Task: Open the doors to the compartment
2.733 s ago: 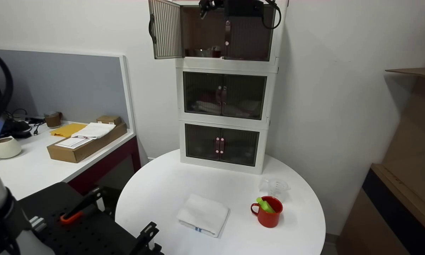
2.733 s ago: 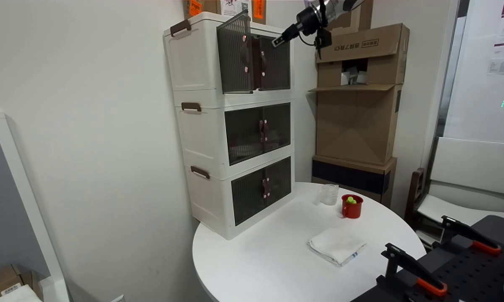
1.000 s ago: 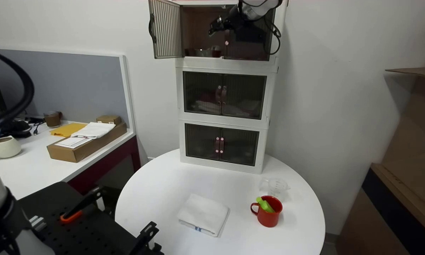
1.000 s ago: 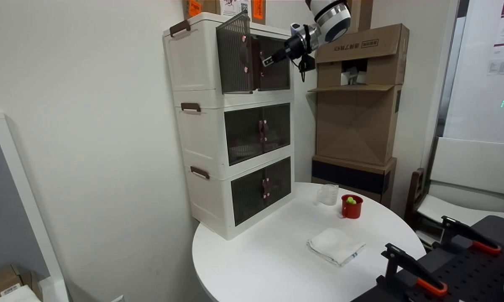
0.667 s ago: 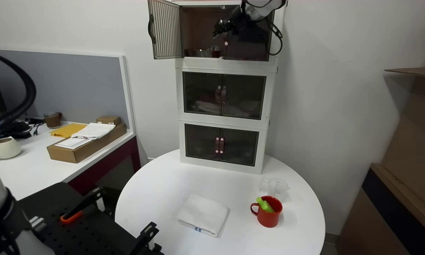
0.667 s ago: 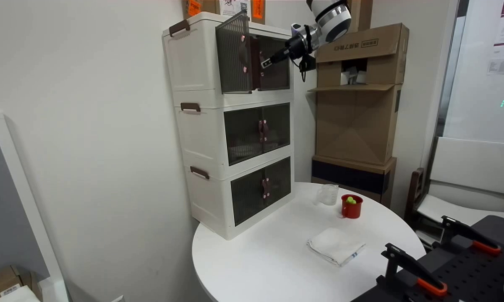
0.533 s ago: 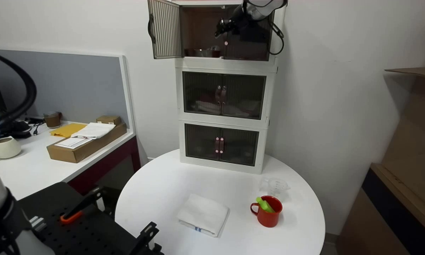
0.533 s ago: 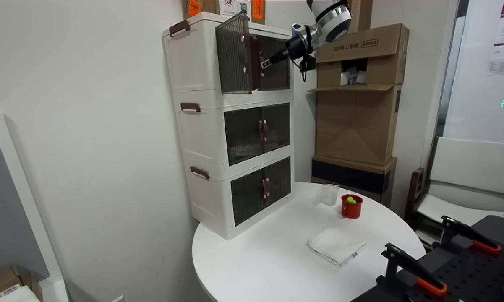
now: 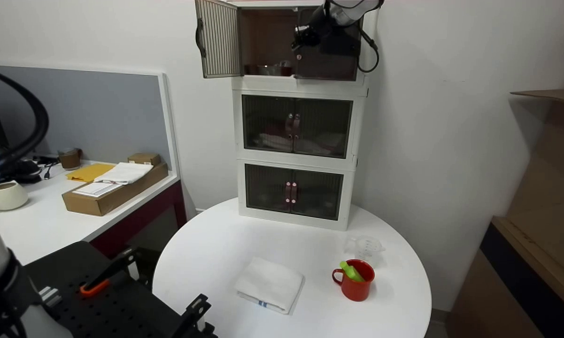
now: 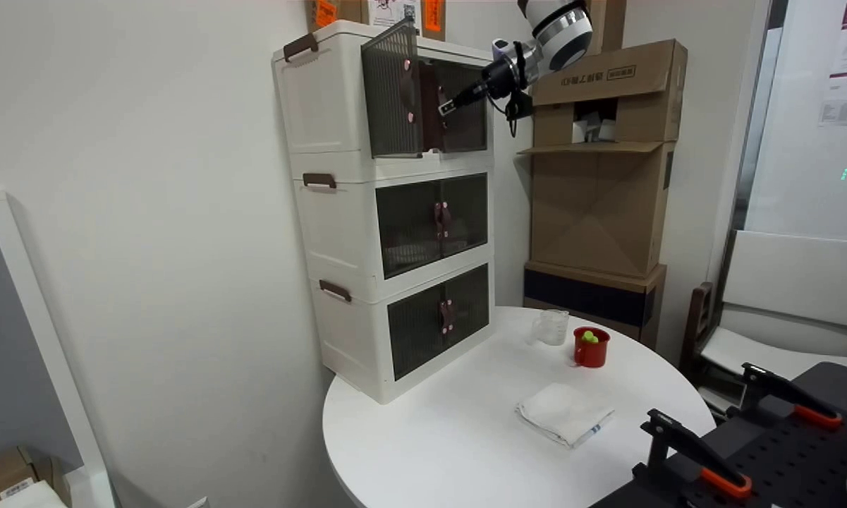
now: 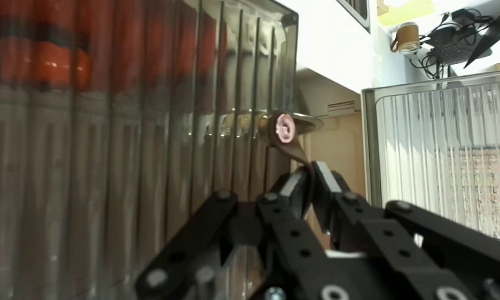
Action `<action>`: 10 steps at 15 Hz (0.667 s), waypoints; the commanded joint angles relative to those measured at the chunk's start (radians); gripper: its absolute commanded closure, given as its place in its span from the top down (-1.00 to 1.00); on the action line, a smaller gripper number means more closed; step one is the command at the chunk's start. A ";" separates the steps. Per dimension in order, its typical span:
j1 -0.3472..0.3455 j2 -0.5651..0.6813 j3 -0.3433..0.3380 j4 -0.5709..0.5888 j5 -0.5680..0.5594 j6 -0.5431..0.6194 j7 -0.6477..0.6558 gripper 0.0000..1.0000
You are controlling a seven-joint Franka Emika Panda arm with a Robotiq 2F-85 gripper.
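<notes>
The gripper is at the front of the compartment, its jaws nearly together around the brown strap handle of the right-hand door, right being as one faces the compartment. In the wrist view the strap runs between the jaws with scarcely any gap to spare, so I judge it to be held. That door covers its half of the compartment; whether its free edge stands away from the front at all I cannot tell for sure. In both exterior views the left-hand door is swung wide, out from the compartment's left edge, and what looks like a glass bowl shows low inside that half. By my reckoning, then, half the task is done: what is left is to draw the held door outward, well clear of the compartment, and let go of the strap. Directly beneath the compartment, the middle tier and the bottom tier have their fronts closed. Lower again, out in front of the compartment, the round white table bears a folded white cloth, a red mug with something green in it, and a clear measuring cup.
</notes>
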 commanded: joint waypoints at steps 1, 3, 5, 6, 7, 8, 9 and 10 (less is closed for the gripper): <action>0.012 -0.073 0.028 -0.102 -0.002 -0.054 -0.007 -0.94; 0.007 -0.114 0.025 -0.161 0.009 -0.041 -0.025 -0.94; -0.003 -0.161 0.020 -0.233 0.027 -0.033 -0.050 -0.94; -0.007 -0.185 0.017 -0.270 0.036 -0.028 -0.059 -0.95; -0.011 -0.209 0.012 -0.308 0.050 -0.020 -0.072 -0.95; -0.012 -0.229 0.007 -0.338 0.062 -0.015 -0.084 -0.94; -0.014 -0.252 0.000 -0.370 0.075 -0.004 -0.096 -0.94; -0.013 -0.272 -0.006 -0.399 0.087 0.007 -0.102 -0.94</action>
